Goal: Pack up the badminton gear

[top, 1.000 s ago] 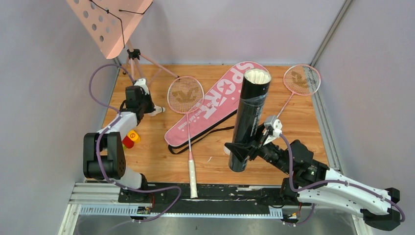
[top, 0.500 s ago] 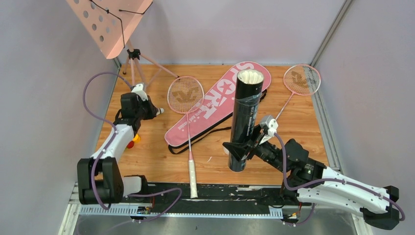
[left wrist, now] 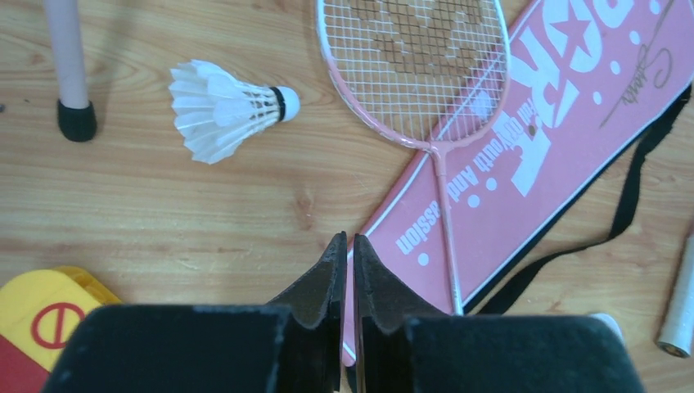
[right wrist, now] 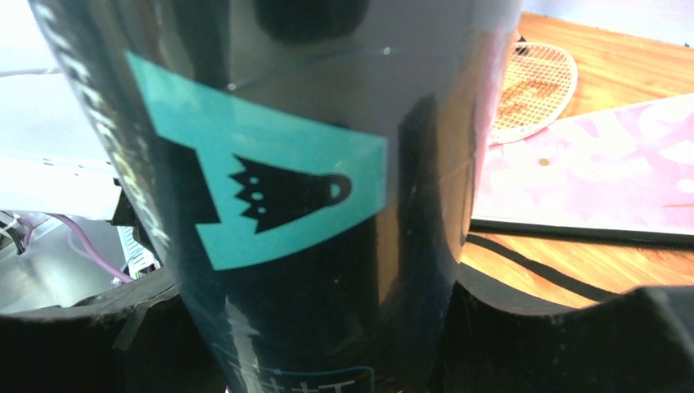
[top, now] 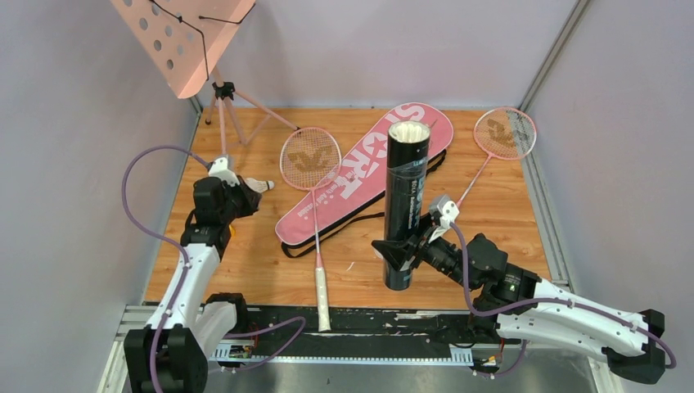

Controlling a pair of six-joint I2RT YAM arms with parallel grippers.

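Right gripper [top: 399, 254] clamped around upright black tube [top: 407, 180] with teal shuttlecock-logo label [right wrist: 262, 192], left gripper [left wrist: 347, 239] pinched closed, empty, beside pink "SPORT" bag [top: 348, 180]

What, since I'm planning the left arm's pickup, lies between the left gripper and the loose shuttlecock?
Nothing visible: bare table separates the left gripper from the shuttlecock. The stand foot and racket head lie to either side.

Far left on my wooden worktop [top: 507, 205], a pink perforated music stand [top: 182, 37] tilts on its tripod. One pink leg [left wrist: 65, 49] ends in a black rubber foot [left wrist: 76, 120]. Near that foot lies a yellow-and-red block [left wrist: 37, 323] with a red prohibition sign.
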